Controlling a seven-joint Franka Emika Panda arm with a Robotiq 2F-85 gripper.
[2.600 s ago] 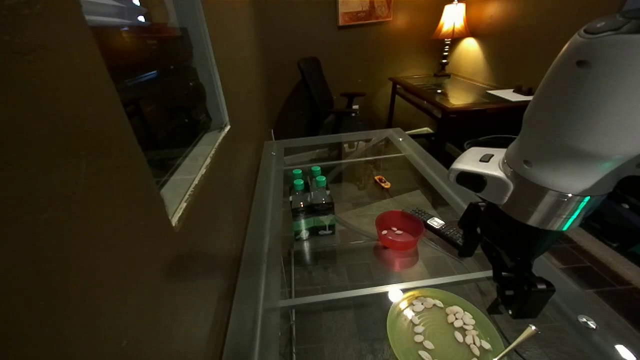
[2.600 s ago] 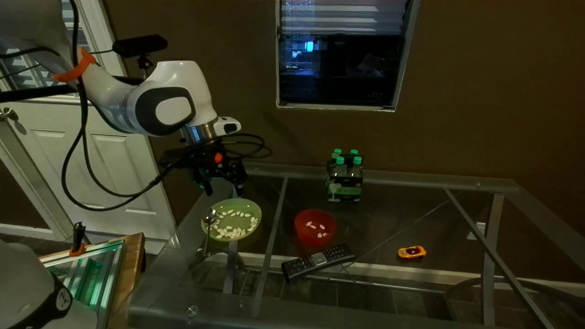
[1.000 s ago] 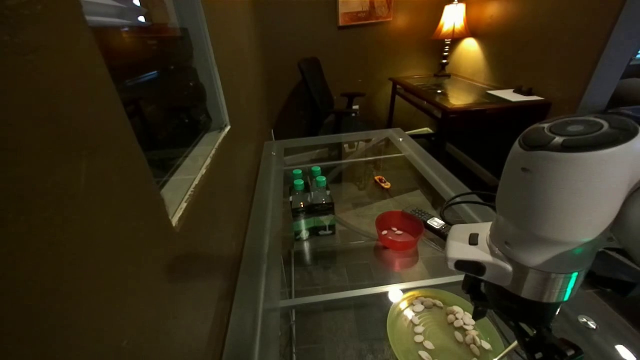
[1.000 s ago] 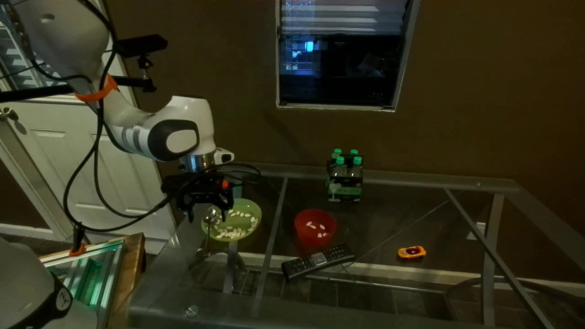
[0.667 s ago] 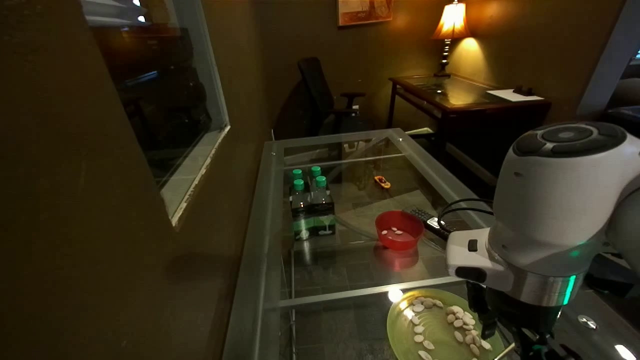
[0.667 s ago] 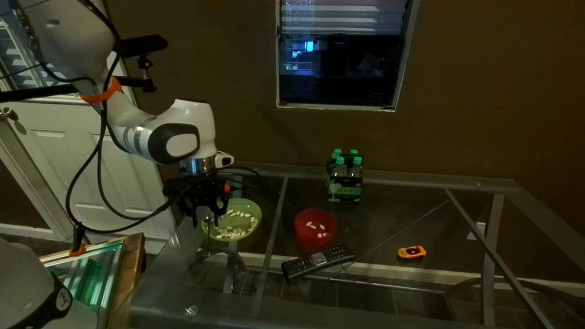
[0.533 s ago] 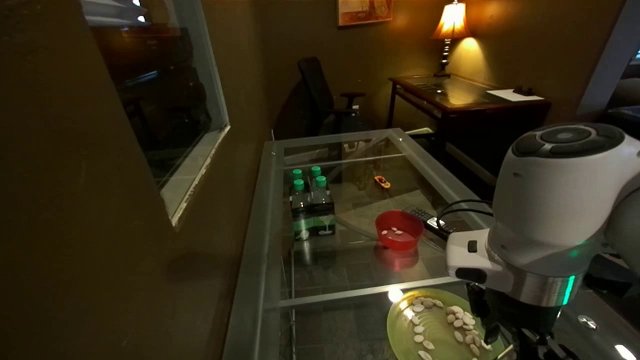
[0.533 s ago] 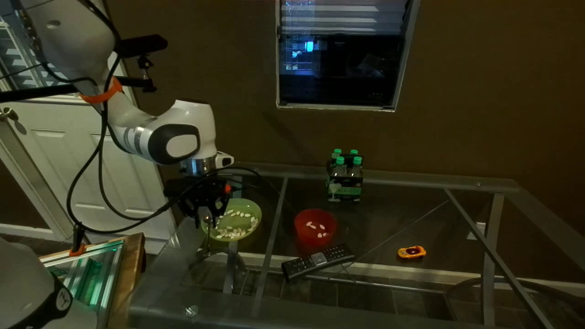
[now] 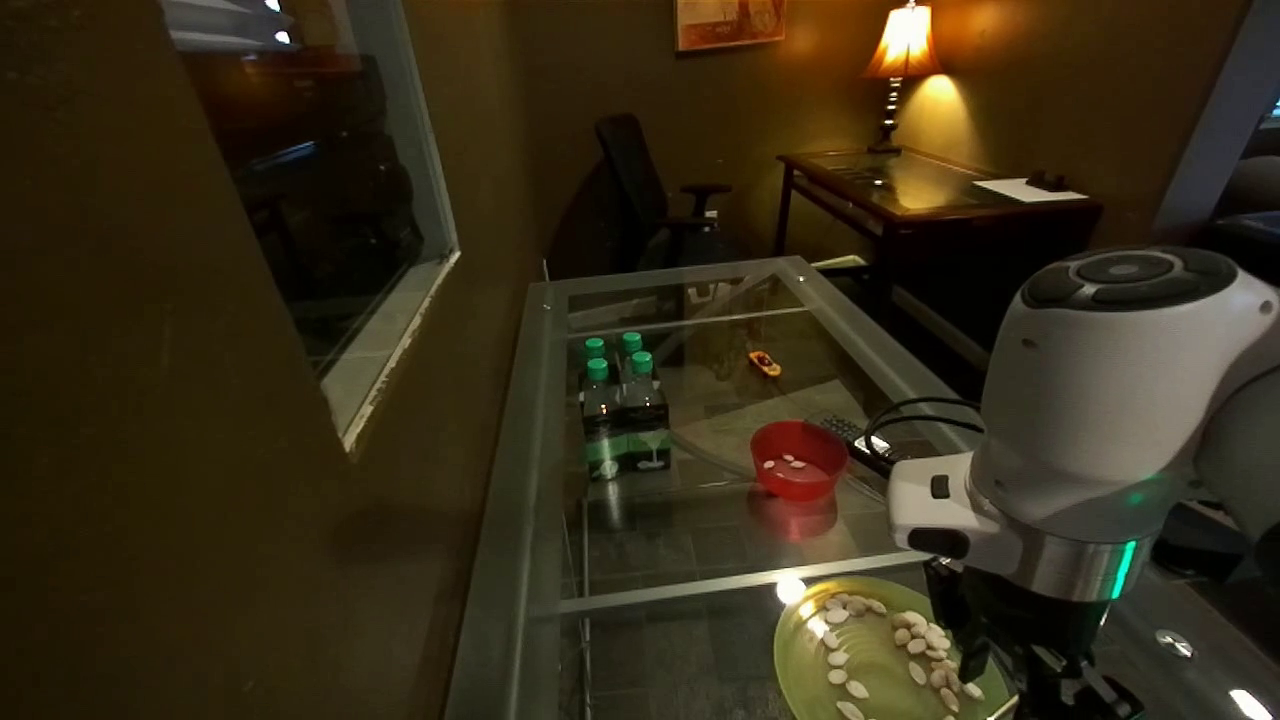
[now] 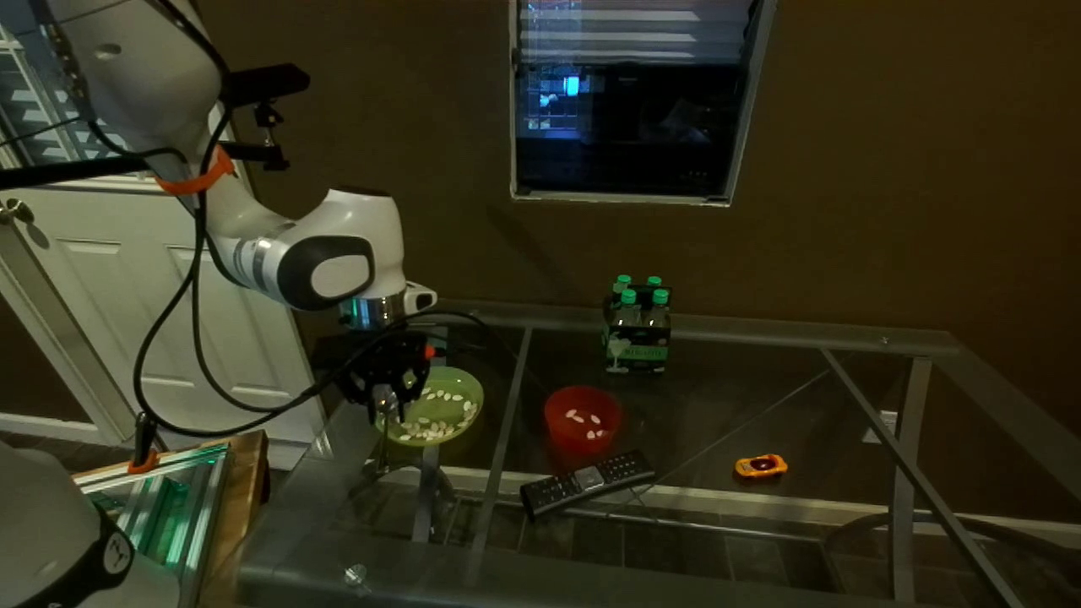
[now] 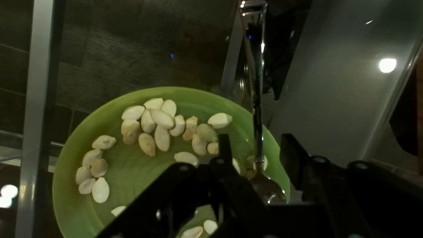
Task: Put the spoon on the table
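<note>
The claw (image 11: 256, 142) occupies the lower half of the wrist view. Its 2 fingers (image 11: 225, 147) stand partway apart, 1 on either side of the metal spoon (image 11: 257, 112). A visible gap separates each finger from the spoon's shank — from this angle the claw has hold of nothing. Contact between fingertips and plate cannot be told.

Spoon: bowl end down inside the green plate (image 11: 132, 175), lower right of the wrist frame; handle crosses the rim and runs to the top edge. In both exterior views it is partly hidden by the claw.

The plate rests on the glass-topped table (image 9: 530, 500) and carries many pale food pieces (image 11: 162, 138), some clustered, others in loose curves.

Beyond the plate, right of centre in an exterior view: red bowl (image 9: 830, 470), a few pale pieces inside, with a black remote (image 10: 589, 481) near it. Farther, left of the bowl: a dark carrier (image 9: 627, 450) holding 4 green-capped bottles (image 9: 641, 363). Farther still, a yellow toy car (image 9: 765, 363).

Background: black chair (image 9: 635, 175) at upper centre; dark wooden desk (image 9: 940, 190) at upper right — lit lamp (image 9: 903, 50) on top.
</note>
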